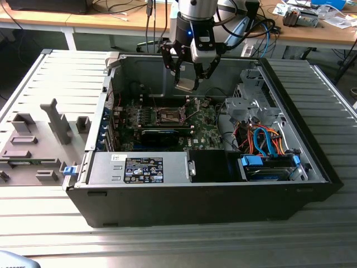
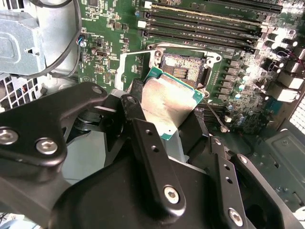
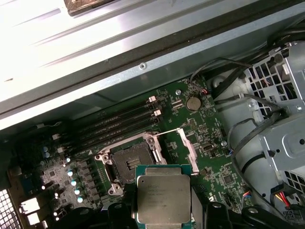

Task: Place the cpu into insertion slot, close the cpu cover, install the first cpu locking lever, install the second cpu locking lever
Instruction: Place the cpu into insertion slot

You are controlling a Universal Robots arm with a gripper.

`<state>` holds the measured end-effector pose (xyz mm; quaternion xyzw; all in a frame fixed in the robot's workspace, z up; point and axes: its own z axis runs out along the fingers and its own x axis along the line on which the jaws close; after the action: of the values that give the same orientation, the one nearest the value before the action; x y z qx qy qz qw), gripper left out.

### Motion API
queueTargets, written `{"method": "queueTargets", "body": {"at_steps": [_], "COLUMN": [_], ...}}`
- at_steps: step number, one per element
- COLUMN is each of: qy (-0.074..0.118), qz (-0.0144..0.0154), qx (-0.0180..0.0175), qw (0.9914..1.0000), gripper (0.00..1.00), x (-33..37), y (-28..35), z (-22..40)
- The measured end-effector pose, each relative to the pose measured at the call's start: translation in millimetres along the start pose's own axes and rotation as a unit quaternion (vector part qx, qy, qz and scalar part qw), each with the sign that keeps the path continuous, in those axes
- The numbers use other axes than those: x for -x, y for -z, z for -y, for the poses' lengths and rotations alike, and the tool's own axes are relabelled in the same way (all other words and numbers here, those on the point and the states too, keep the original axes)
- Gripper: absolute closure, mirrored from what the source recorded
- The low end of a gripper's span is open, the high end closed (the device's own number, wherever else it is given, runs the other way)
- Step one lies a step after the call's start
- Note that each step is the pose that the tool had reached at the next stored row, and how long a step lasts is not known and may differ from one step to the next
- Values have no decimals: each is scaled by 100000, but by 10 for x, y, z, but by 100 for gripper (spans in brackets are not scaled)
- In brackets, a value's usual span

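Worktop (image 1: 167,245): ribbed grey metal; carries the open computer case (image 1: 312,162)
Power supply (image 1: 139,167): grey labelled box against the case's near wall
Motherboard (image 1: 203,134): green; lies flat on the case floor behind the power supply
Insertion slot (image 1: 167,116): on the motherboard; dark centre bare in both wrist views (image 2: 183,67) (image 3: 128,164)
Cpu cover (image 3: 187,148): swung up and open, just beside the slot; thin frame, also seen in the second wrist view (image 2: 120,67)
End effector (image 1: 188,82): above the motherboard; fingers (image 2: 143,138) clamped on the cpu
Cpu (image 1: 186,85): tilted in the grip; near the slot, apart from it, not seated; pale face clear in both wrist views (image 2: 167,102) (image 3: 163,200)
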<state>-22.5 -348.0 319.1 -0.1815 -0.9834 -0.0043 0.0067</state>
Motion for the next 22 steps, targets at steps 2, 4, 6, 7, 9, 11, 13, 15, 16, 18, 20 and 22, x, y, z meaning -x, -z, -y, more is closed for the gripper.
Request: {"method": "queueTargets", "body": {"at_steps": [2, 4, 6, 7, 9, 11, 13, 15, 16, 18, 20, 22], "qy": [-135, -280, -406, -485, -592, -695, -780, -883, -963, -1140, -1265, -1343], "qz": [5, 10, 14, 16, 15, 18, 20, 20, 21, 26, 25, 24], "qx": [-3, -15, -20, -19, -22, -25, -22, -25, -25, -24, -25, -26], "qw": [100000, 100000, 99999, 99999, 99998, 99998, 99997, 99996, 99995, 99994, 99992, 99991], "gripper": [45, 45, 45, 45, 45, 45, 45, 45, 45, 45, 45, 45], "x": [0, 0, 0, 0, 0, 0, 0, 0, 0, 0, 0, 0], "y": [-1, -2, -2, -3, -3, -3, -4, -4, -5, -5, -6, -6], "z": [0, 0, 0, 0, 0, 0, 0, 0, 0, 0, 0, 0]}}
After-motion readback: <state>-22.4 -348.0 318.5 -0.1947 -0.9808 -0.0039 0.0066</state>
